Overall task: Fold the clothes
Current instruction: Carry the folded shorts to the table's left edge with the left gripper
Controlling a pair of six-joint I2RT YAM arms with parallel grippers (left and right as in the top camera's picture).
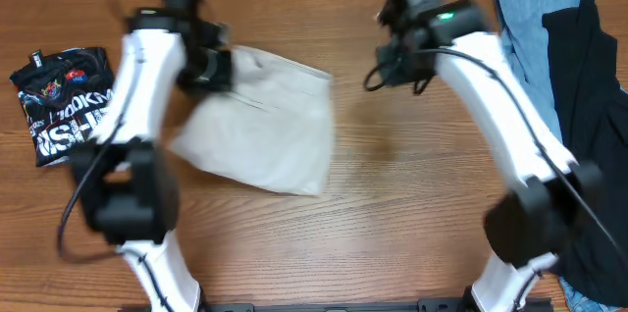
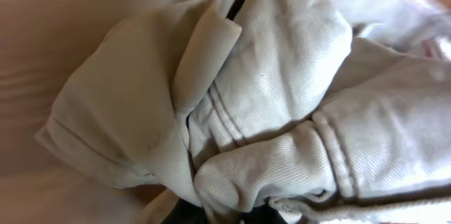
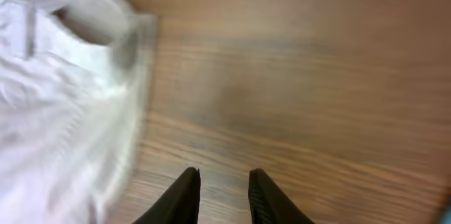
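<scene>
Could not see left gripper (image 1: 209, 69) fingertips, buried in bunched shorts (image 2: 282, 76). Found black garment (image 1: 589, 116) cut off by picture edge, well right of shorts.

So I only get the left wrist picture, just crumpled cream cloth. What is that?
Observer: Shorts, held up over the table; the left gripper is shut on their far left corner.
Operator: Is the other arm helping?
Observer: No. The right gripper is open over bare wood, beside the shorts, holding nothing.
Operator: Any other clothes?
Observer: A black printed garment at the left edge; a blue garment and a black garment at the right.
</scene>
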